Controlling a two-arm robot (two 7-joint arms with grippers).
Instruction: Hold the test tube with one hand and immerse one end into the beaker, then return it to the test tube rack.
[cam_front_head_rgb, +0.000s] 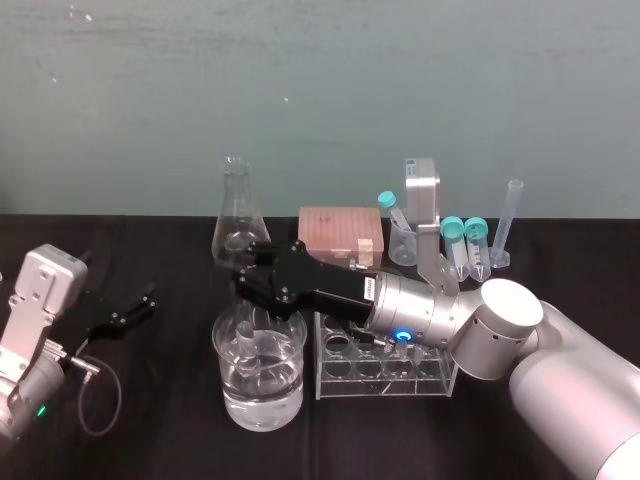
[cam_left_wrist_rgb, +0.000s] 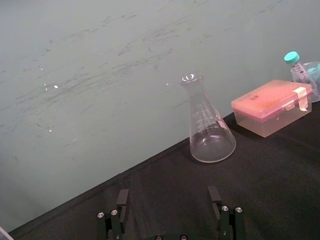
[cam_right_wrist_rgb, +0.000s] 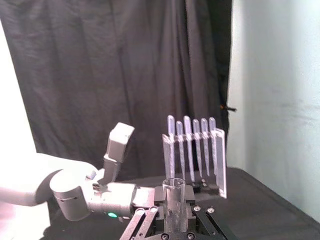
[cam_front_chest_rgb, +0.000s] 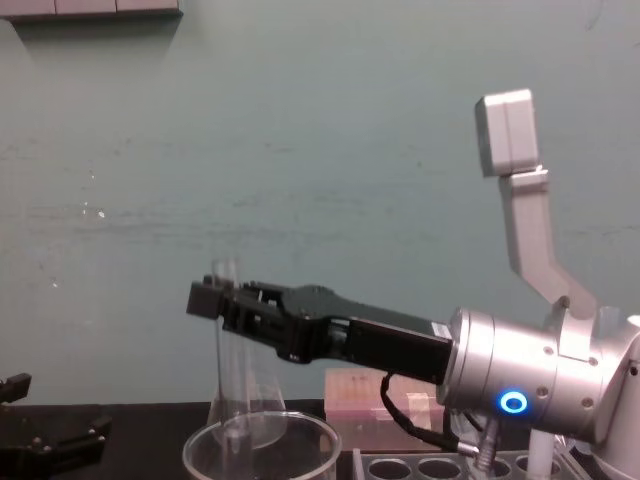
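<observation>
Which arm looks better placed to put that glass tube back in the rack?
Right. The right fingers hold the test tube in the beaker, just beside the rack; the left fingers sit open, away at the left.

Backdrop is a plain pale teal wall (cam_front_head_rgb: 320, 90), pretty scuffed up, with faint scratches, streaks and a few small bright specks on it. The table (cam_front_head_rgb: 170, 440) is covered in matte black cloth that runs right up to the wall. In the right wrist view a black curtain (cam_right_wrist_rgb: 100, 75) hangs in long folds beside a pale wall. A light strip (cam_front_chest_rgb: 90, 6) sits along the chest view's top edge. Lighting's soft and even.
</observation>
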